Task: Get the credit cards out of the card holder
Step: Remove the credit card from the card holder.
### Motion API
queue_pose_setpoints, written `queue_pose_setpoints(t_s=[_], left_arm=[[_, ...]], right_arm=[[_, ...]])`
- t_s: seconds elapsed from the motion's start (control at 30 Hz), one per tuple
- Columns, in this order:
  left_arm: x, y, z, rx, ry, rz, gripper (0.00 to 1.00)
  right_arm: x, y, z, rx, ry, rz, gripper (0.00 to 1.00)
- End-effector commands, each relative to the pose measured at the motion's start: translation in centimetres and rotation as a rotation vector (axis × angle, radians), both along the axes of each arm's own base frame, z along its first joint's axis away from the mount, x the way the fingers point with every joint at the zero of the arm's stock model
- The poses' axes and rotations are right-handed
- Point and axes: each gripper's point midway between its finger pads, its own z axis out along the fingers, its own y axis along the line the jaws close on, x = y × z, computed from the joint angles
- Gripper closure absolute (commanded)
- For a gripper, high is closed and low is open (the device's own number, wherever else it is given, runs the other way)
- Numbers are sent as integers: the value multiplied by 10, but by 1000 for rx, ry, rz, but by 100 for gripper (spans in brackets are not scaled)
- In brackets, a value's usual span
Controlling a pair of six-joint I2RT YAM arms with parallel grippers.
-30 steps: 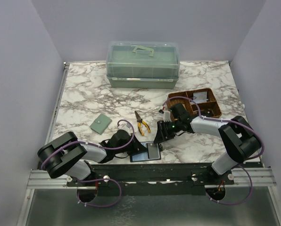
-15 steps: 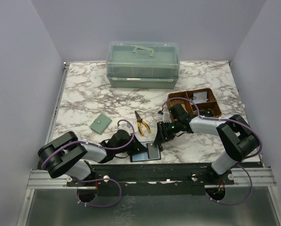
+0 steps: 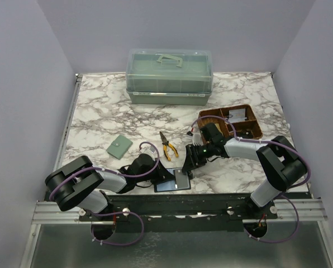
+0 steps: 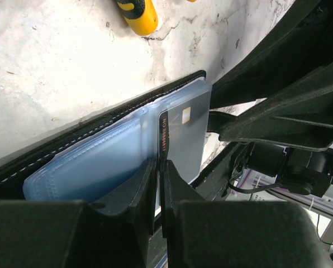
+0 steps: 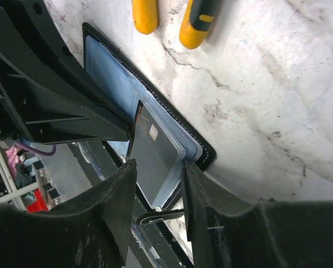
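The black card holder (image 3: 166,187) lies open at the table's near edge, blue lining (image 4: 82,162) up. A grey credit card (image 3: 181,178) with a small chip lies on its right half (image 5: 155,153). My left gripper (image 3: 158,177) is shut on a thin upright leaf at the holder's fold; the leaf has a dark edge with lettering (image 4: 163,131), and the fingers (image 4: 160,163) pinch it. My right gripper (image 3: 186,167) hovers over the card, open, its fingers around the card's right edge. The holder's snap strap (image 5: 161,215) shows between them.
Yellow-handled pliers (image 3: 167,148) lie just beyond the holder, their handles (image 5: 197,22) close to my right fingers. A sage-green wallet (image 3: 119,147) lies to the left, a green lidded box (image 3: 169,75) at the back, and a brown compartment tray (image 3: 258,129) at the right.
My right gripper's jaws have narrowed a little and it has edged left over the holder. The left gripper and the holder have not moved.
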Motion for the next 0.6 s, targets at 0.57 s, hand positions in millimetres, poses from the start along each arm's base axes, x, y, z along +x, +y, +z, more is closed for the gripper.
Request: queue_pose_setpoints(t_s=[0.57], left_arm=[[1,16,-13,67,-8,44,82]], right_arm=[[-14,17,7,89,103,61,68]])
